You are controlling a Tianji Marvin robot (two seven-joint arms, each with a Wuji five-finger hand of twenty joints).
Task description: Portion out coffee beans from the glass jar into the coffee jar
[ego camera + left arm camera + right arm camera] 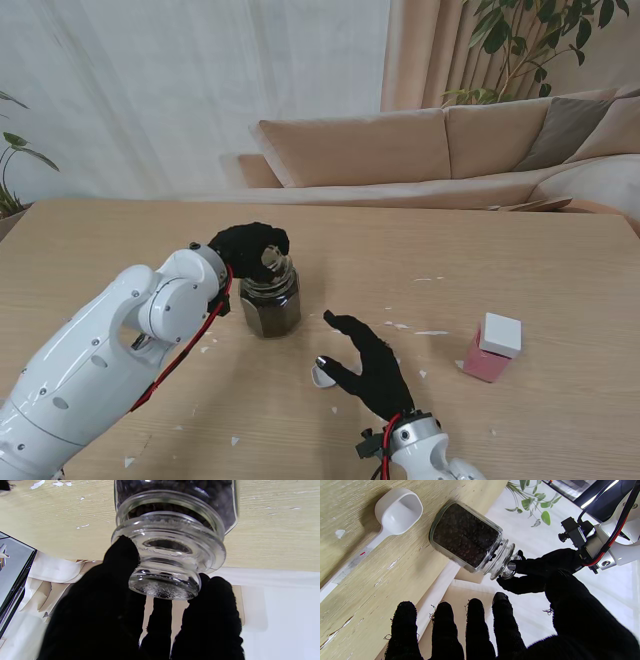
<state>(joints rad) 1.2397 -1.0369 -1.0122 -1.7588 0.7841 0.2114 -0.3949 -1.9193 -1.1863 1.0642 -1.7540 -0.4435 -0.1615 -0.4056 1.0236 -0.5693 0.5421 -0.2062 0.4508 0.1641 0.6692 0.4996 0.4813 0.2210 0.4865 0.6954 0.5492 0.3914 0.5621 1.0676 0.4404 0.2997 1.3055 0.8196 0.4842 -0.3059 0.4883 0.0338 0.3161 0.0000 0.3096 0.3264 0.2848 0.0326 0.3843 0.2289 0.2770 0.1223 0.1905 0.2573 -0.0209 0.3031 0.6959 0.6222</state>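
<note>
The glass jar (270,305) full of dark coffee beans stands upright at the table's middle; its body also shows in the right wrist view (465,535). My left hand (250,245) is shut on its glass lid (165,580), with the thumb (122,555) and fingers wrapped round the knob. The pink coffee jar (490,350) with a white lid stands to the right. My right hand (365,365) hovers open, fingers (475,622) spread, nearer to me than the glass jar. A white scoop (322,376) lies by its fingertips, its bowl (397,510) facing up.
White flecks and chipped marks (415,325) dot the wooden table top. A beige sofa (420,150) runs along beyond the far edge, with a plant (530,40) at the back right.
</note>
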